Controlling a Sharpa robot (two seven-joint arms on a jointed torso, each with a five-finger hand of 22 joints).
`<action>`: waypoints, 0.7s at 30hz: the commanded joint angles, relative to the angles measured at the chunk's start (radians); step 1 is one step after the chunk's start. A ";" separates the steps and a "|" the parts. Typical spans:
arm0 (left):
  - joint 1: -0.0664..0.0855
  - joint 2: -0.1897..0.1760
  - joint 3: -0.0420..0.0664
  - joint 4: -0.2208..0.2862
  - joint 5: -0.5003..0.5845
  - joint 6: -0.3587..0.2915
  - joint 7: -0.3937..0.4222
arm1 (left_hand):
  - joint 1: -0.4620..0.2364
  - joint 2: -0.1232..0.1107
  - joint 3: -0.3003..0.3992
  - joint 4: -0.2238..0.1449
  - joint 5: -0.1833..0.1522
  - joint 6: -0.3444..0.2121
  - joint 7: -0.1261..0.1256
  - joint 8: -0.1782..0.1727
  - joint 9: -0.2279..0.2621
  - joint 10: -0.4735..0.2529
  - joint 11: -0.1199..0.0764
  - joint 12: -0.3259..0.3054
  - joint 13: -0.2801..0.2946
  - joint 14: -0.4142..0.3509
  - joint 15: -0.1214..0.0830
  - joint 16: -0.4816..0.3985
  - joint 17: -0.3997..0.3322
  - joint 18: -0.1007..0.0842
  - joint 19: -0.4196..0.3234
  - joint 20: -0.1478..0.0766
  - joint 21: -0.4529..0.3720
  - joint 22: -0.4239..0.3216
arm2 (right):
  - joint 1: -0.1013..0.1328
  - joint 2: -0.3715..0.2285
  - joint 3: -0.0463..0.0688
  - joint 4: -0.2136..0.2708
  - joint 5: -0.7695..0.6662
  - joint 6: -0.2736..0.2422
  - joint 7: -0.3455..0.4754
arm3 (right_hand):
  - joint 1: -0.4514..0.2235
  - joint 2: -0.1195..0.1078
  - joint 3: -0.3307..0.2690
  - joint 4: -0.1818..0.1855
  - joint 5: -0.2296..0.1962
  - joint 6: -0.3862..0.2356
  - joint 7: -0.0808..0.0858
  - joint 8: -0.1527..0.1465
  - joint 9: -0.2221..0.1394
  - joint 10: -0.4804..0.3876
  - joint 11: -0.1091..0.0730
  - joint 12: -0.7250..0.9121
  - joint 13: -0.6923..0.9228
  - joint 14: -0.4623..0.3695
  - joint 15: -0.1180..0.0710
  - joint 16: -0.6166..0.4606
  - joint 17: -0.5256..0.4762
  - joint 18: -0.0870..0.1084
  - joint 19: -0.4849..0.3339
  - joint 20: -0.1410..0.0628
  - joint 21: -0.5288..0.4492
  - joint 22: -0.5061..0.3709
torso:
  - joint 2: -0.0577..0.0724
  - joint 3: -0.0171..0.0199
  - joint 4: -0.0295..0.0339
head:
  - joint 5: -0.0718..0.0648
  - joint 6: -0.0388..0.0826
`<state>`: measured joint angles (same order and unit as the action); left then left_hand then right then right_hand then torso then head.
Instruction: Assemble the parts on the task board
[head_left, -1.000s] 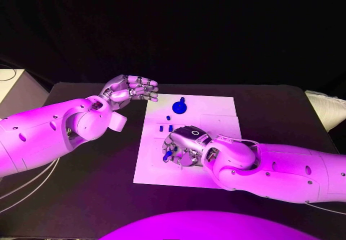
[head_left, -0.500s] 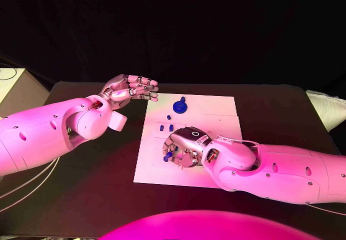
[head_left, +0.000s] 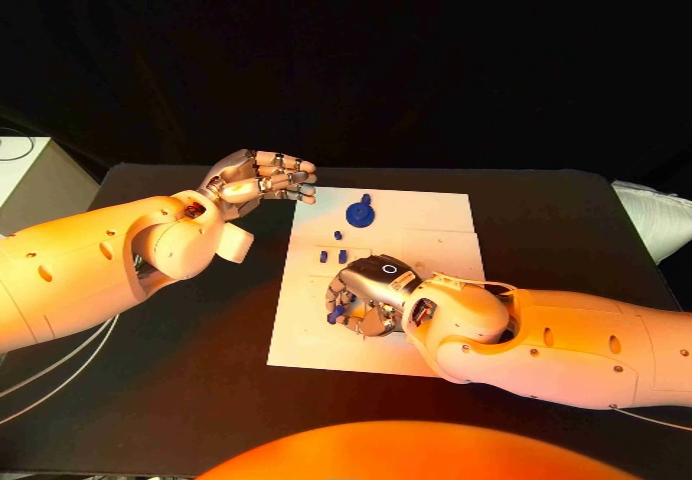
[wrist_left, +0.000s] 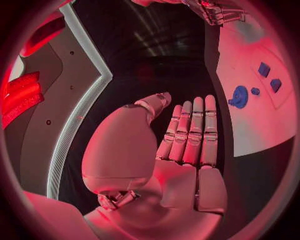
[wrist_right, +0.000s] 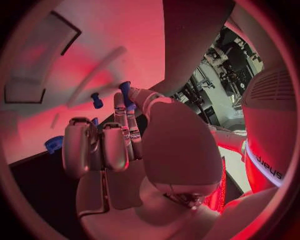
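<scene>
The right hand (head_left: 368, 295) is held over the near half of the task board (head_left: 433, 215), its fingers curled down toward the white surface. In the right wrist view a small blue part (wrist_right: 125, 93) is seen pinched between the thumb and a finger, its end seen against the board; in the head view a bit of blue (head_left: 336, 312) is seen at the same fingertips. Whether the part already touches the board cannot be told.

Just beyond that hand, a few small blue parts (head_left: 329, 256) lie loose on the board's left side, and a round blue disc (head_left: 359, 212) sits near the board's far edge. A rectangular recess (wrist_right: 44, 65) in the board is visible in the right wrist view, apart from the held part.

The left hand (head_left: 263, 177) is held above the bench (head_left: 173, 400), just off the board's far left corner, with nothing in it; its fingers are shown extended side by side in the left wrist view (wrist_left: 187, 135), so it is judged released.

The step in hand is judged to be the placing of the pinched part into its seat. A lowering is called for next, with the part kept aligned to its seat and the loose parts nearby left undisturbed
</scene>
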<state>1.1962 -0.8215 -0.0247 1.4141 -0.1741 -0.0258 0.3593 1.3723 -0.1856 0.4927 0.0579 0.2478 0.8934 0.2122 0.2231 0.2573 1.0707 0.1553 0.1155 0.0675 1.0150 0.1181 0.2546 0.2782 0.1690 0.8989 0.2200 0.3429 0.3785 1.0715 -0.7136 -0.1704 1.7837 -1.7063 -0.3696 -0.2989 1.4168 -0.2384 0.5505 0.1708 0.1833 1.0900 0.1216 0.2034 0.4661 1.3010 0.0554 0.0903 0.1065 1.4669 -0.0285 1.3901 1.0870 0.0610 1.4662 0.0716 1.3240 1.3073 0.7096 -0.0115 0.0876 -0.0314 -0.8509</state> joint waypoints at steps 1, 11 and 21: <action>0.000 0.000 0.001 0.004 -0.002 0.015 0.003 | 0.006 0.000 0.004 0.001 0.001 0.000 0.004 0.002 -0.001 0.002 0.008 -0.003 0.000 0.007 0.001 -0.006 0.001 0.011 0.006 -0.002 -0.006 -0.002 | -0.003 0.003 -0.003 -0.003 -0.034 0.060 -0.021 | -0.012 -0.005 -0.003 0.001 -0.004 -0.010 0.000 -0.005 -0.003 -0.006 -0.002 -0.006 -0.001 0.013 0.001 -0.003 -0.006 -0.004 0.021 -0.002 -0.007 0.066 | 0.000 -0.0008 0.0004 | -0.001 -0.001; 0.000 -0.003 0.001 0.005 -0.002 0.014 0.002 | 0.006 0.000 0.004 0.001 0.001 0.000 0.004 0.002 -0.001 0.002 0.008 -0.003 0.000 0.007 0.001 -0.006 0.001 0.011 0.006 -0.002 -0.006 -0.002 | -0.003 0.011 -0.003 -0.008 -0.030 0.038 0.003 | -0.056 -0.046 -0.032 0.011 -0.031 -0.078 0.009 -0.051 -0.022 -0.047 0.011 -0.017 -0.001 0.006 0.012 -0.016 -0.034 0.002 0.011 0.010 -0.035 0.048 | -0.001 -0.0007 0.0000 | 0.001 -0.004; 0.000 -0.005 0.001 0.006 -0.002 0.016 0.000 | 0.006 0.000 0.004 0.002 0.001 0.000 0.005 0.002 -0.002 0.002 0.008 -0.004 0.000 0.007 0.001 -0.007 0.002 0.011 0.007 -0.002 -0.007 -0.002 | -0.003 0.010 -0.004 -0.008 -0.022 0.012 0.019 | -0.068 -0.047 -0.062 0.015 -0.072 -0.112 0.011 -0.075 -0.032 -0.061 0.008 -0.002 0.006 0.006 0.011 -0.017 -0.036 0.003 0.011 0.009 -0.039 0.047 | -0.001 -0.0003 -0.0004 | 0.001 -0.001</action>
<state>1.1962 -0.8269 -0.0248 1.4170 -0.1749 -0.0257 0.3558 1.3723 -0.1856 0.4927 0.0579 0.2478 0.8934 0.2122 0.2231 0.2570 1.0707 0.1553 0.1156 0.0675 1.0150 0.1181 0.2546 0.2782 0.1690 0.8989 0.2200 0.3429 0.3782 1.0693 -0.7031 -0.1739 1.7748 -1.7225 -0.3507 -0.2974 1.3579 -0.2868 0.4937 0.1866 0.1160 0.9861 0.1318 0.1339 0.4349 1.2455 0.0647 0.0842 0.1122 1.4665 -0.0213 1.3767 1.0515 0.0611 1.4662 0.0717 1.2888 1.3079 0.7087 -0.0122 0.0873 -0.0296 -0.8532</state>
